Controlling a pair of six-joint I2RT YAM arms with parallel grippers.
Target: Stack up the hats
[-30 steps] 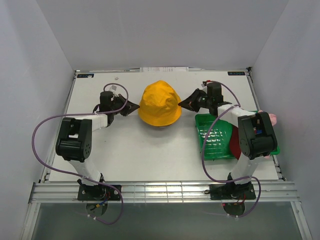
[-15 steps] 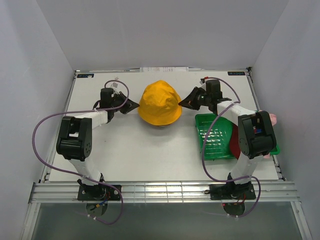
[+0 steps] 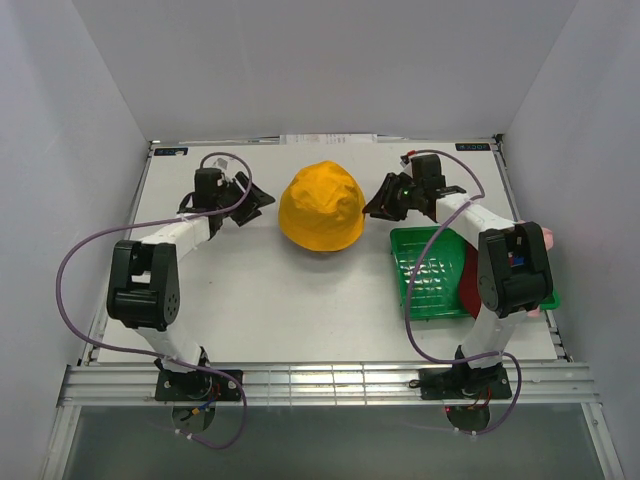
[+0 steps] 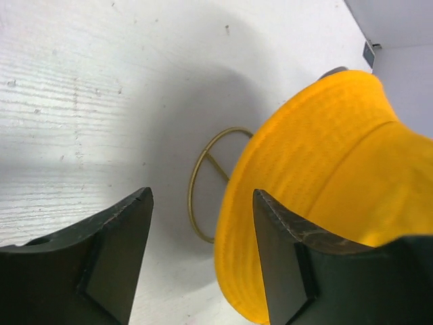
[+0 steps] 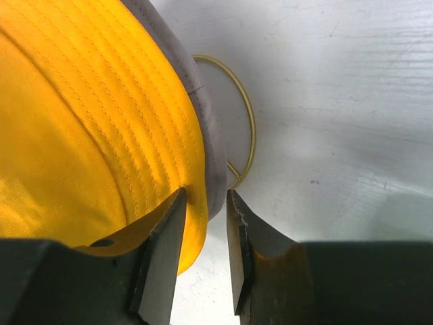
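A yellow hat point(image 3: 320, 207) sits crown-up on top of the pile at mid table, over a grey hat point(image 5: 213, 149) whose brim shows beneath it. My left gripper point(image 3: 262, 195) is at its left side, open wide point(image 4: 203, 196), with the yellow brim point(image 4: 270, 203) just inside the right finger. At the right side my right gripper point(image 3: 372, 208) is open a little point(image 5: 205, 196), and the yellow and grey brim edges lie loose between its fingers. A dark red hat point(image 3: 467, 290) lies in the tray, partly hidden by the right arm. Behind that arm a pink hat point(image 3: 546, 236) peeks out.
A gold wire stand's ring base point(image 4: 191, 183) rests on the table under the pile, also seen from the right wrist point(image 5: 247, 115). A green plastic tray point(image 3: 430, 275) sits at the right, under the right arm. White walls enclose the table.
Both grippers were shut at the yellow hat's brim and have opened, the left wide, the right a little. Both have shifted slightly outward.
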